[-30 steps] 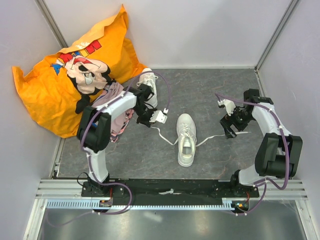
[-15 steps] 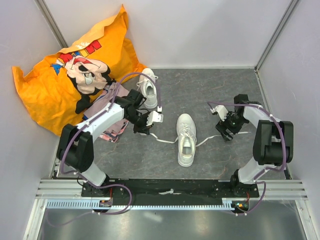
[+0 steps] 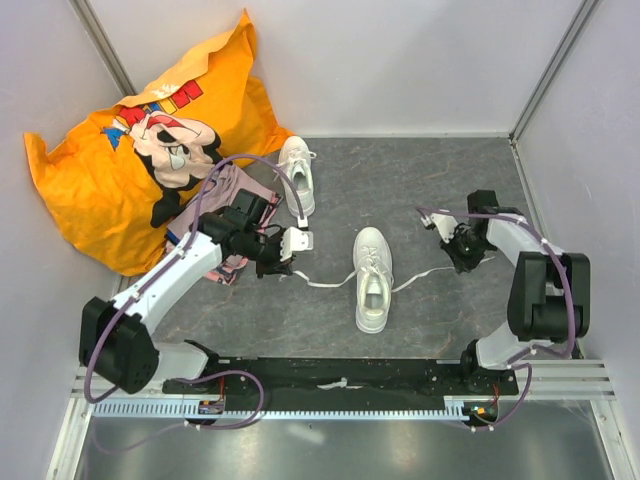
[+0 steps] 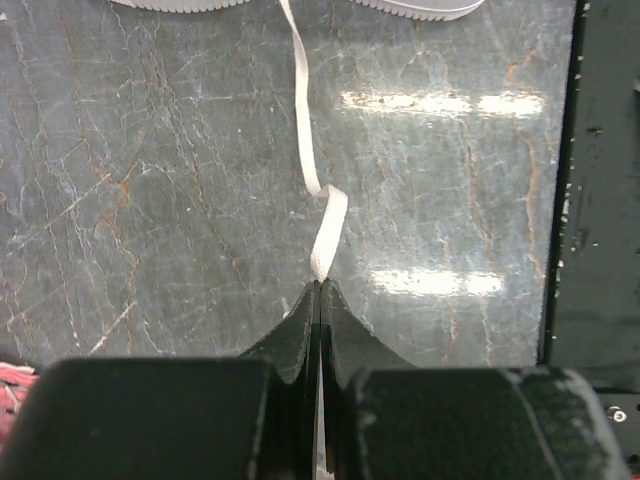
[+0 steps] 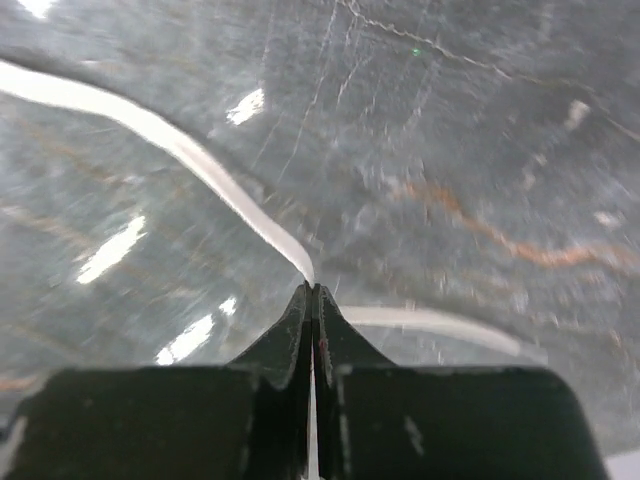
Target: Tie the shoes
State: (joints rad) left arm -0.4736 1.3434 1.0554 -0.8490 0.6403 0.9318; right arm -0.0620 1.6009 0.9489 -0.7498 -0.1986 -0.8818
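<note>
Left end effector point(image 4: 320, 287), fingers pressed together, pinches the tip of the left lace point(image 4: 303, 150). The right end effector point(image 5: 312, 290) likewise pinches the right lace point(image 5: 190, 150). The near shoe point(image 3: 372, 280) lies on the tabletop point(image 3: 430, 190) between the two end effectors. The far shoe point(image 3: 297, 175) lies beyond the left one.

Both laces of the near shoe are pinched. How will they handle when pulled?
Probably floppy: the left lace kinks ahead of the left gripper, so it should carry pull, not push. The right lace curves slackly from the right gripper. The shoe looks small and light; it may slide once slack runs out.
</note>
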